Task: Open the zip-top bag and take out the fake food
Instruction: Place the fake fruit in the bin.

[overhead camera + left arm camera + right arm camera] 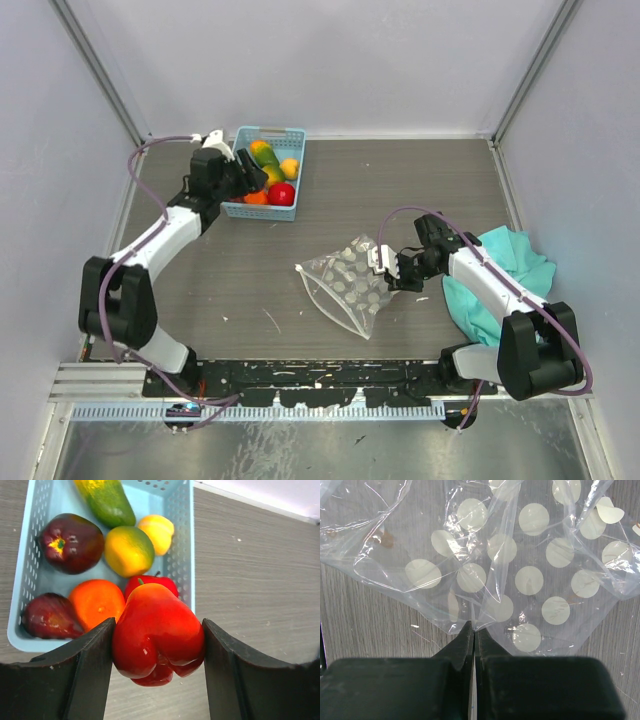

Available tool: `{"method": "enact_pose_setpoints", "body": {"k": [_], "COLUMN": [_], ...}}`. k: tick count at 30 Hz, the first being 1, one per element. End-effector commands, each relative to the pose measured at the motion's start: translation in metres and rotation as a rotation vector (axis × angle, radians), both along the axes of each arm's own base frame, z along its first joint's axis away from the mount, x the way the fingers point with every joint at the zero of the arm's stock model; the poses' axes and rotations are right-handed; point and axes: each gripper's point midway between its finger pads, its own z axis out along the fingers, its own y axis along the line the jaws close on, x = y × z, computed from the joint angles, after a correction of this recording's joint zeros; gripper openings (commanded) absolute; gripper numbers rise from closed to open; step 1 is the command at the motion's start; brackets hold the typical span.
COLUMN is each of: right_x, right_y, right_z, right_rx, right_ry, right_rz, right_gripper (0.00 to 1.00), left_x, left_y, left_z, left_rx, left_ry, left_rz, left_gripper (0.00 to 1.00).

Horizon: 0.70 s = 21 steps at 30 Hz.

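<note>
Teal cloth (515, 262) near zip-top bag (350, 285)

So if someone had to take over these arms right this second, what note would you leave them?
Left gripper: closed on a red fake pepper, at the near rim of the blue basket.
Right gripper: shut, pinching the edge of the zip-top bag, which lies on the table.
Done: the bag looks empty; the other fake food sits in the basket.
Left: probably just drop the pepper into the basket and release the bag.
</note>
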Motion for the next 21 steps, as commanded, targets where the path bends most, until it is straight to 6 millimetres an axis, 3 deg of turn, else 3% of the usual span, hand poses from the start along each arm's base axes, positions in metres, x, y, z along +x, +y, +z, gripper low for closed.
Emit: {"method": "enact_pose_setpoints", "body": {"k": [1,9,14,15,16,21], "right_x": [0.005,0.004,0.004,0.004,0.003,0.004], "right_y": [0.003,0.003,0.003,0.003,0.003,0.002], "right_z": [0.008,0.008,0.009,0.009,0.010,0.011], "right_rx": [0.026,0.029,0.031,0.033,0.033,0.036], "right_ry": [-0.027,-0.027,-0.028,-0.028,-0.029,-0.032], "right_rz": [-0.006,-0.005,-0.004,-0.004,-0.003,-0.007], "right_gripper": [0.06,0.06,0.06,0.06,0.06,0.06], "left_x": [0.028,0.056,0.066,0.068,0.069,0.070], "left_y": [0.016,0.013,0.010,0.010,0.010,0.010], "left_z": [-0.004,-0.031,-0.046,-0.047,-0.048,-0.029], "left_rx": [0.099,0.155,0.171,0.173,0.174,0.173], "left_ry": [0.025,0.112,0.159,0.162,0.167,0.143], "left_rz": [0.077,0.081,0.074,0.074,0.076,0.077], "left_gripper": [0.38,0.49,0.71,0.79,0.97,0.98]}}
